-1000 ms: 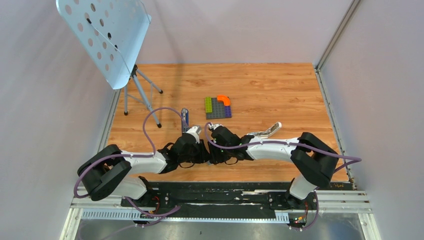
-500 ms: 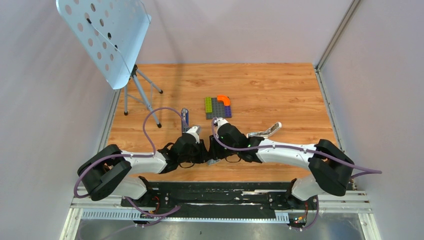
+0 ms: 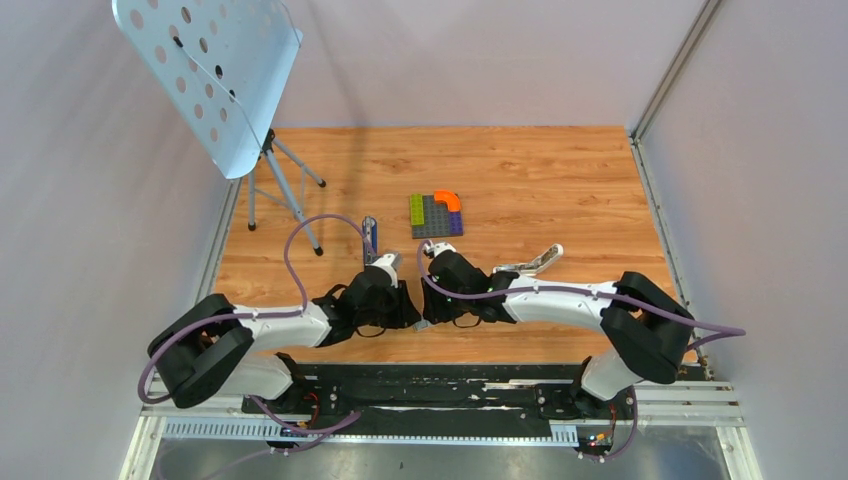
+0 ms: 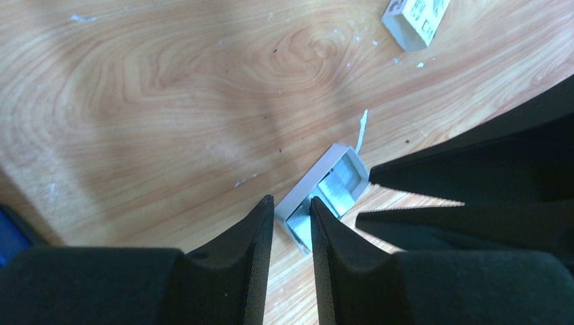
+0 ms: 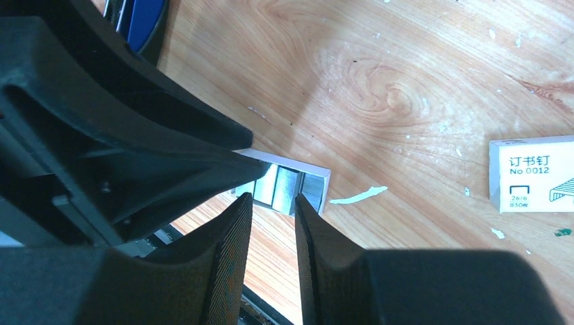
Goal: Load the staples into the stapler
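Two grippers crowd the grey tray (image 4: 306, 180) of staples (image 4: 342, 186): left gripper (image 4: 292, 215) jaws stand slightly open over its end, right gripper (image 5: 271, 204) jaws stand narrowly apart at its side

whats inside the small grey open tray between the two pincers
Shiny silver staple strips lie inside the small grey cardboard tray. The black fingers of the left pincer cover one end, so what lies there cannot be seen.

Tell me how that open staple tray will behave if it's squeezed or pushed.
The tray looks like thin cardboard, so its walls would probably buckle under a firm squeeze. Being small, it likely slides easily on the smooth table. The staples sit loose inside and may spill if tipped.
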Motion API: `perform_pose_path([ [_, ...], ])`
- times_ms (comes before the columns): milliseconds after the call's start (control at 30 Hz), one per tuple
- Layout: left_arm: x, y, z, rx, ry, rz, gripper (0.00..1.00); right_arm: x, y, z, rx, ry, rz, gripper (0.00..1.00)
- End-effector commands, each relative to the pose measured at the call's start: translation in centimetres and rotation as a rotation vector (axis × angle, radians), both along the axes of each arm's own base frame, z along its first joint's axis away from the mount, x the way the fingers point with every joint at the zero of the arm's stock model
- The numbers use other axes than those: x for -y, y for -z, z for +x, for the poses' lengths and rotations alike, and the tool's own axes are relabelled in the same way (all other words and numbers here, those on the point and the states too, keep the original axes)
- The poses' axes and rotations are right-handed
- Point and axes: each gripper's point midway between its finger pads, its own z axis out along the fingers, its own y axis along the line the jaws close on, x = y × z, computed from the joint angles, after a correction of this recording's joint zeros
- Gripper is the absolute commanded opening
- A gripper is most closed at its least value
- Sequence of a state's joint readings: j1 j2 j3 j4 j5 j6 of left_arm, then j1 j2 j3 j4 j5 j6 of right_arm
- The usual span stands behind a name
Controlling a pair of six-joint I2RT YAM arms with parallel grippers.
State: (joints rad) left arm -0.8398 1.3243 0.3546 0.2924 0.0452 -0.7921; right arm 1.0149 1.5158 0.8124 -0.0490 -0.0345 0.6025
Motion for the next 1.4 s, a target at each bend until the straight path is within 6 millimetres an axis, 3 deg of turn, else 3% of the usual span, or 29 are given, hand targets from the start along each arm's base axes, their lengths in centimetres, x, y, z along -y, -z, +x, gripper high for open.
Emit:
perform_pose_path([
  [0, -1.1, -0.6, -0.6, -0.01, 0.007, 0.053, 0.31, 0.1, 0.1, 0.0, 0.001, 0.0, -0.026, 0.33],
  [200, -1.7, -1.3, -0.6, 0.016, -0.005, 0.048, 0.36, 0.1, 0.0, 0.0, 0.004, 0.0, -0.021, 0.33],
  [633, -0.6, 0.0, -0.8, -0.008, 0.025, 0.017, 0.38, -0.3, 0.6, 0.2, -0.001, -0.008, -0.027, 0.32],
  [1367, -1.5, 1.8, -1.2, -0.034, 0.017, 0.066, 0.25, -1.4, 1.7, -0.2, -0.034, -0.04, 0.004, 0.32],
])
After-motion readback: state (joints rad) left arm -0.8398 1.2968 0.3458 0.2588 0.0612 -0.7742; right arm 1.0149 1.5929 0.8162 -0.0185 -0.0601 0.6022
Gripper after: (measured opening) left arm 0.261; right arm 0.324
